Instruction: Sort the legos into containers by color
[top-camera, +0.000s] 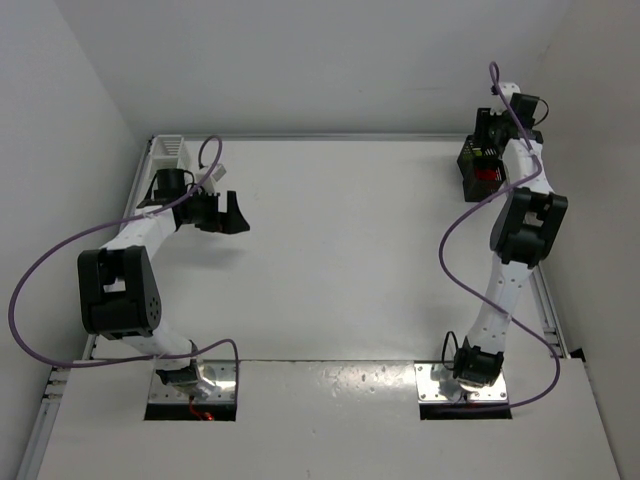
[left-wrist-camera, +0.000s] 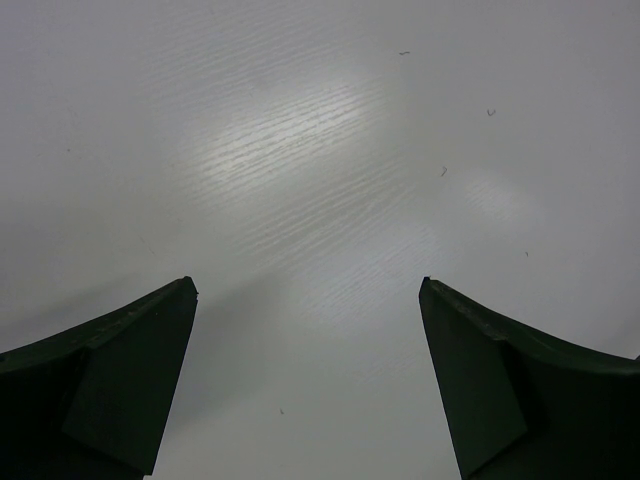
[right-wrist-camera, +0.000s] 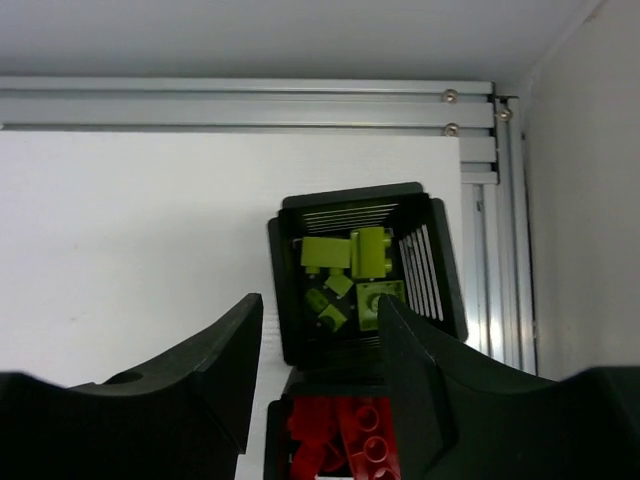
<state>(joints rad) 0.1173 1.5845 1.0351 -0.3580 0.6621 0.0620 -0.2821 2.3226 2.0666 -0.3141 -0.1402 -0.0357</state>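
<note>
two colours are kept apart: lime legos (right-wrist-camera: 345, 270) lie in one black container (right-wrist-camera: 350, 192), red legos (right-wrist-camera: 340, 430) in its neighbour. right end effector (right-wrist-camera: 320, 305) hovers above, jaws parted, empty; left end effector (left-wrist-camera: 308, 285) gapes, empty.

I see a flat white wood-grain tabletop (left-wrist-camera: 330, 150), silver aluminium rails (right-wrist-camera: 240, 100) along its far edge, and plain white walls (top-camera: 330, 60) around it.

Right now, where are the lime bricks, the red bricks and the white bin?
lime bricks (right-wrist-camera: 325, 252): right wrist view, top face of one brick.
red bricks (right-wrist-camera: 345, 430): right wrist view, a studded brick in the pile.
white bin (top-camera: 166, 152): top external view, its slatted wall.
</note>
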